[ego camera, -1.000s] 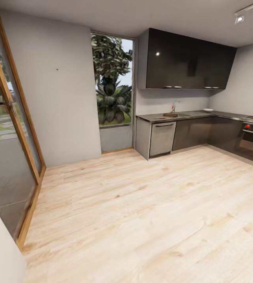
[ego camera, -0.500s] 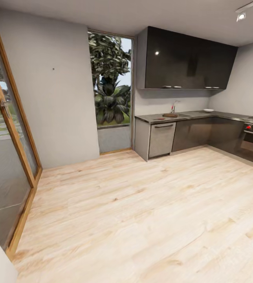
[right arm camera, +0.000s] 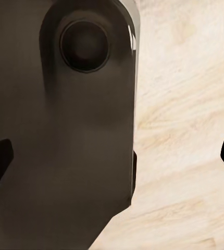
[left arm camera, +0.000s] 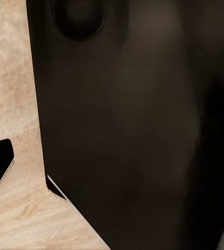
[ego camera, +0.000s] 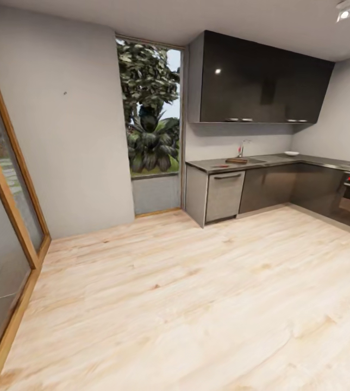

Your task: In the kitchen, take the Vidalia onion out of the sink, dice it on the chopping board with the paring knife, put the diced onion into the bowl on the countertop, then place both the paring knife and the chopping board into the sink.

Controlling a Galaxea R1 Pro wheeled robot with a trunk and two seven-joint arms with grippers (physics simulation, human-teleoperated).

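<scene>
While the small pinkish-red Vidalia onion is too far off to make out, you can see where it should lie: the grey steel sink [ego camera: 252, 159] with its chrome faucet [ego camera: 242, 147], set in the dark grey glossy tabletop [ego camera: 283, 159] at the far right of the room. A dark brown wooden chopping board [ego camera: 236, 161] rests just left of the basin, a small reddish paring knife [ego camera: 220, 165] lies farther left, and a shallow white bowl [ego camera: 291, 153], contents unreadable, sits well right. All lie ahead and right across the pale wooden floor [ego camera: 186, 293], so neither arm is nearer, I judge. Each wrist view gives dark robot body over floor; you cannot tell whether either pincer is spread or pressed together.
</scene>
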